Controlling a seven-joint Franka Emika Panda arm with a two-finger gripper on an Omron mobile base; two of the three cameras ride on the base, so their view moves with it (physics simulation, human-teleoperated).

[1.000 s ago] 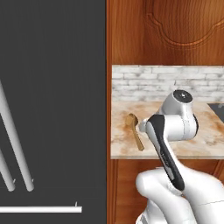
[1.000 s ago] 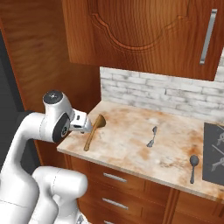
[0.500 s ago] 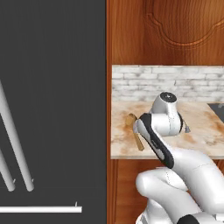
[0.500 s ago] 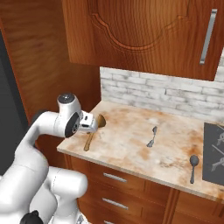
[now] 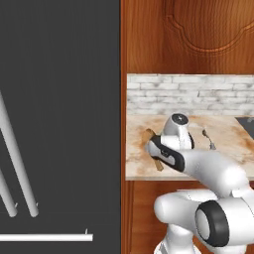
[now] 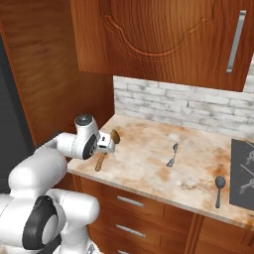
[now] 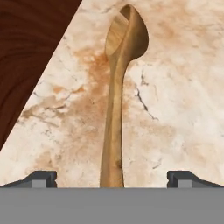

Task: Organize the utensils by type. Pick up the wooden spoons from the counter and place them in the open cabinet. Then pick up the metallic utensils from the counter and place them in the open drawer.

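A light-brown wooden spoon (image 7: 114,113) lies on the marbled beige counter (image 7: 175,87), bowl away from me and handle running back between my fingertips (image 7: 42,178). My gripper (image 7: 112,179) is open, straddling the handle's end just above it and holding nothing. In the right base view the gripper (image 6: 106,144) hovers over that wooden spoon (image 6: 100,161) near the counter's (image 6: 149,173) left front corner. A slim silver spoon (image 6: 172,155) lies mid-counter and a darker spoon (image 6: 219,187) sits further right. The wooden spoon (image 5: 148,137) peeks out beside my arm. The open cabinet and open drawer are out of view.
A tall reddish-brown wood panel (image 6: 54,74) rises just left of the spoon. Shut wall cabinets (image 6: 168,39) hang above a white brick backsplash (image 6: 178,106). A dark cooktop (image 6: 243,171) sits at the counter's right end. Shut drawers (image 6: 131,202) run below the counter edge.
My arm has folded lower and forward, bringing the open hand down over the wooden spoon's handle. The utensils have not moved.
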